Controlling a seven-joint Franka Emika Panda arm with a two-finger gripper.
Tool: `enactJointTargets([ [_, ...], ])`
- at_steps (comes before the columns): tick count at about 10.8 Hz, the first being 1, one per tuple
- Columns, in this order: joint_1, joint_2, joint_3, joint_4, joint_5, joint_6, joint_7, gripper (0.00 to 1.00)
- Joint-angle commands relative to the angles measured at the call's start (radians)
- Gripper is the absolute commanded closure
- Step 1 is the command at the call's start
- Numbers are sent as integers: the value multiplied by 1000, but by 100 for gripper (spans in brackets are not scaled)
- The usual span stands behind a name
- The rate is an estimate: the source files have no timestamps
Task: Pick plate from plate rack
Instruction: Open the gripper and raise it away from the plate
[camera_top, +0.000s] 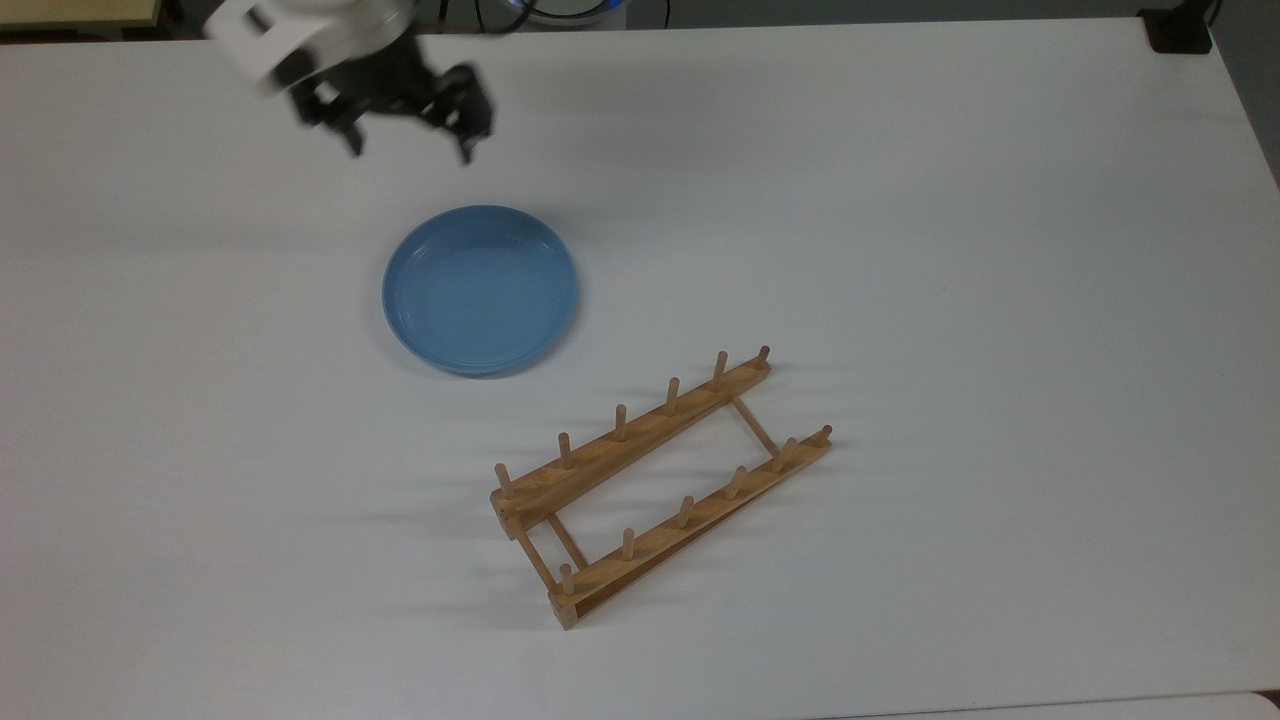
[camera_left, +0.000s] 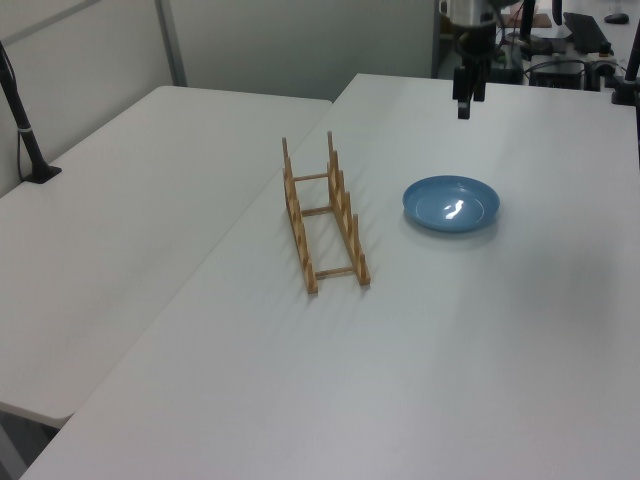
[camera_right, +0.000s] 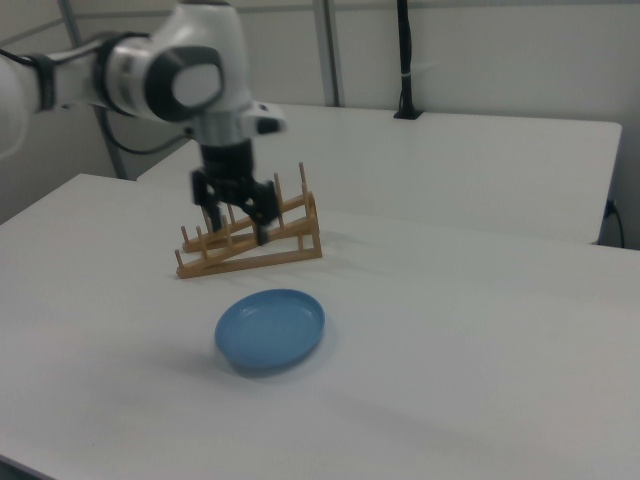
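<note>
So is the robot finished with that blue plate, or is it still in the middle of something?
It looks finished. The plate lies flat on the white table, apart from the wooden plate rack, whose pegs hold nothing. The gripper hangs open and empty above the table, off the plate's far side in the top view. Nothing is in hand, and nothing looks left beyond the arm pulling clear.

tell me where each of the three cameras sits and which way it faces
Top view: high above, looking down on the table; the open gripper hangs beyond the plate.
Left view: raised off one table end, looking along the plate rack toward the gripper.
Right view: raised, opposite side, plate nearest, arm before the rack.
All three share plate and rack, apart.
</note>
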Motion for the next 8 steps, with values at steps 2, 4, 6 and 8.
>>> enactJointTargets([
  [2,14,-51,124,29,-108,-115,102,0],
  [4,5,-46,117,47,-101,-64,122,0],
  [6,2,-48,112,46,-92,-53,168,0],
  [8,0,-45,106,47,-66,-48,170,0],
])
